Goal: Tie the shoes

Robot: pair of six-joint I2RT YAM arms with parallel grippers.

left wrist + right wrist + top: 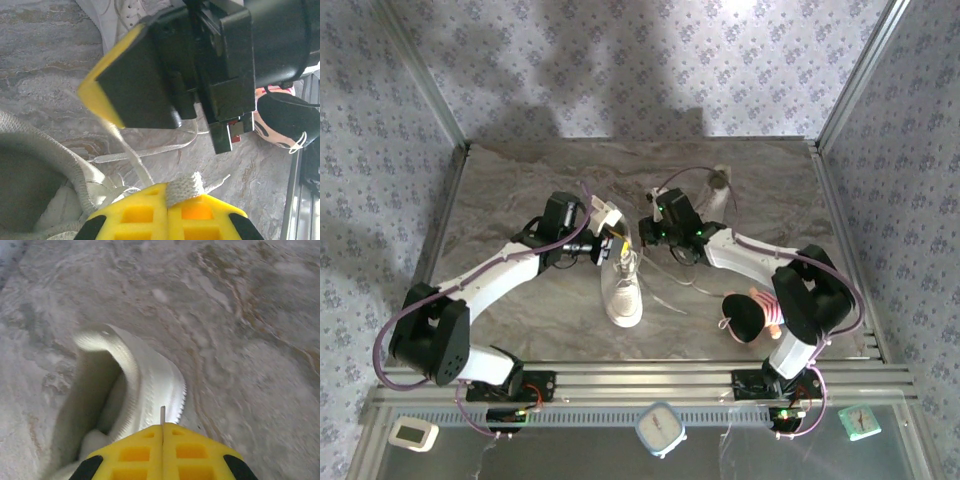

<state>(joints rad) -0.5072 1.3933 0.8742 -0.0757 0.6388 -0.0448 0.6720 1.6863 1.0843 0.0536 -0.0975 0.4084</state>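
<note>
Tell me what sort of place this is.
Probably a robotics lab cell: aluminium frame, wallpapered walls, marble-look table, and left arm and right arm bolted to a rail.

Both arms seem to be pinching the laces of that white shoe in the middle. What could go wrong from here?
1. The left gripper holds its lace end with just a short stub past the jaws; a tug might slip it free.
2. The right gripper, shut on a thin lace strip, sits very close to the left one above the shoe; they might bump.
3. The shoe stands loose on the table, so pulling could drag or tip it.
</note>
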